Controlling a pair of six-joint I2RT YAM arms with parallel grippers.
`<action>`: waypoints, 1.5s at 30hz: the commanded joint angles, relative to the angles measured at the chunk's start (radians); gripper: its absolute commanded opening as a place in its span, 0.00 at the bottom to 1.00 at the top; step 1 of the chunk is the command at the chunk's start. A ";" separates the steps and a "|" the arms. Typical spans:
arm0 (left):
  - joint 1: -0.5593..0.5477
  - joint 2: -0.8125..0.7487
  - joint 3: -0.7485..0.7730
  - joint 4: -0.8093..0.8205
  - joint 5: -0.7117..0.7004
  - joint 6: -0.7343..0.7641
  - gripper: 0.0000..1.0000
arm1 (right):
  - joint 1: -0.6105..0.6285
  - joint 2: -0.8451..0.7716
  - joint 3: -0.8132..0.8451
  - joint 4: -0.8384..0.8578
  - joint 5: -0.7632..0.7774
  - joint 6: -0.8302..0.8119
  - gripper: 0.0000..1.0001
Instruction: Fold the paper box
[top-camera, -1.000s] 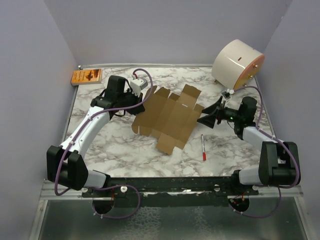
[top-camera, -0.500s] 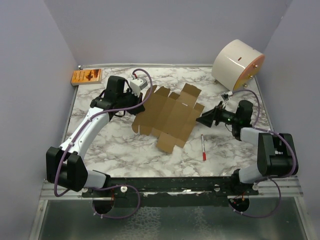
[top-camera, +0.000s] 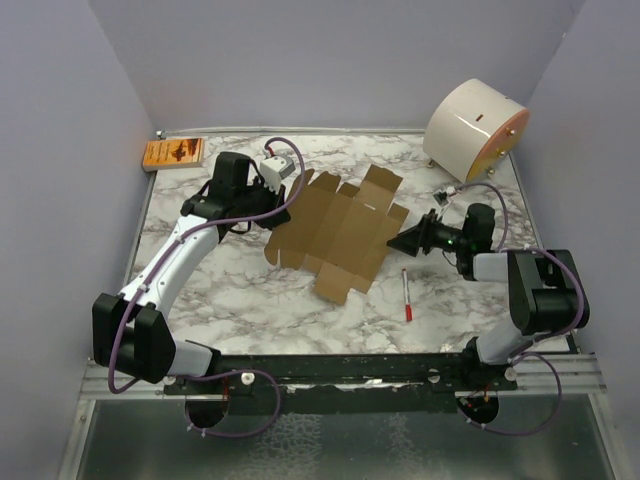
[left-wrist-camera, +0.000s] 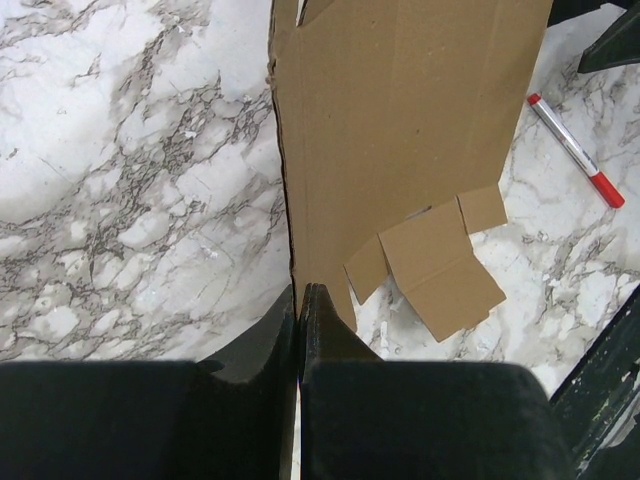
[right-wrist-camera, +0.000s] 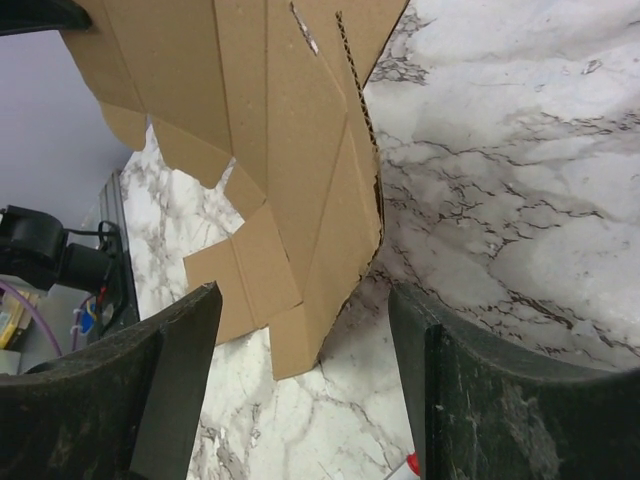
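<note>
My right pincer has its jaws apart, one on each side of the right edge of the paper box, not yet gripping. The left pincer is clamped on the opposite edge. The sheet is held up at a tilt, between both arms.

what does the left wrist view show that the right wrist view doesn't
Only the left wrist view: the left gripper up close, shut on the edge of the paper box, and the whole red-and-white pen. Only the right wrist view: the right gripper up close, open, with its fingers either side of a box corner, plus the grey wall. Both: the unfolded brown box and the marble table.
</note>
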 joint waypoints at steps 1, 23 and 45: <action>-0.004 -0.033 -0.007 0.043 0.028 -0.013 0.00 | 0.018 0.020 -0.001 0.070 -0.007 0.009 0.66; -0.005 -0.049 -0.072 0.145 0.110 -0.047 0.00 | 0.026 0.058 0.013 0.179 -0.027 0.044 0.34; -0.003 -0.054 -0.109 0.226 0.174 -0.057 0.00 | 0.026 0.083 0.048 0.202 -0.034 0.067 0.13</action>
